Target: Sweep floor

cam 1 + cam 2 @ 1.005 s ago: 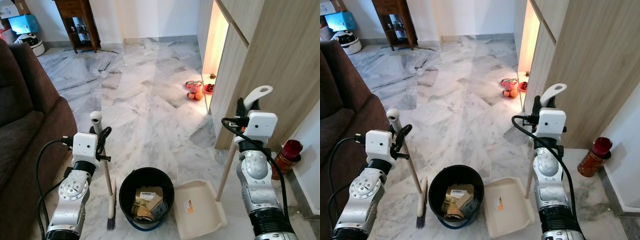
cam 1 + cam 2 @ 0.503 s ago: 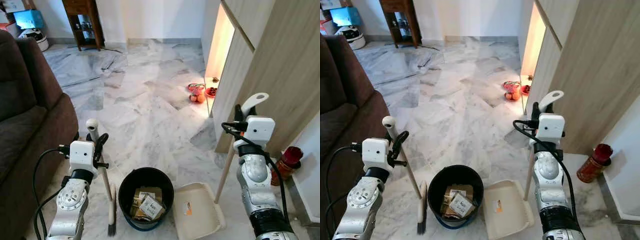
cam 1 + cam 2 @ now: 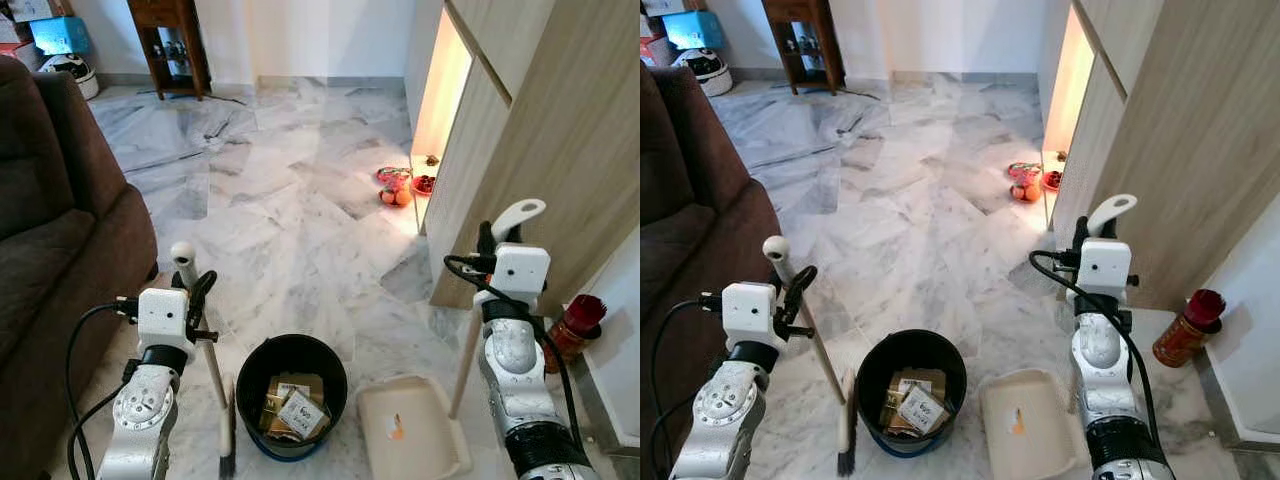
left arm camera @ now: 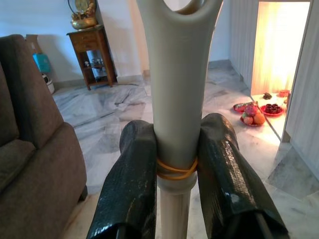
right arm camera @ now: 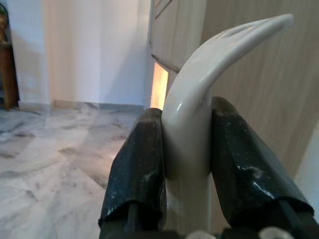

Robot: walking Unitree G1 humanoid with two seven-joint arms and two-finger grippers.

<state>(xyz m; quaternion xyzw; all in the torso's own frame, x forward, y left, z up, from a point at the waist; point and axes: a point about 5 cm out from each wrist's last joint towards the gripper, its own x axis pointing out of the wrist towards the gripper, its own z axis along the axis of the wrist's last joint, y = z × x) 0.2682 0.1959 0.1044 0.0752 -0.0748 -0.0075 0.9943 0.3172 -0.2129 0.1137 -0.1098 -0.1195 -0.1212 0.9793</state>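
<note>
Head pair: high, forward and down, overlapping on the marble floor (image 3: 290, 200), black bucket (image 3: 292, 395) and both arms. Left wrist: tight along the left gripper (image 4: 177, 164), toward the sofa (image 4: 35, 164). Right wrist: tight along the right gripper (image 5: 187, 164), toward the wood cabinet (image 5: 239, 64).

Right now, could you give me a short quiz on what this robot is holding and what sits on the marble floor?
1. True or false: the left gripper is shut on the cream plastic broom handle.
2. What lies in the round black plastic bucket?
A. water
B. crumpled paper and card scraps
C. oranges
3. Fill in: the right gripper grips the curved handle of the cream long-handled ______, whose pan rests beside the bucket.

Key: 1 true; 2 B; 3 dustpan.
</note>
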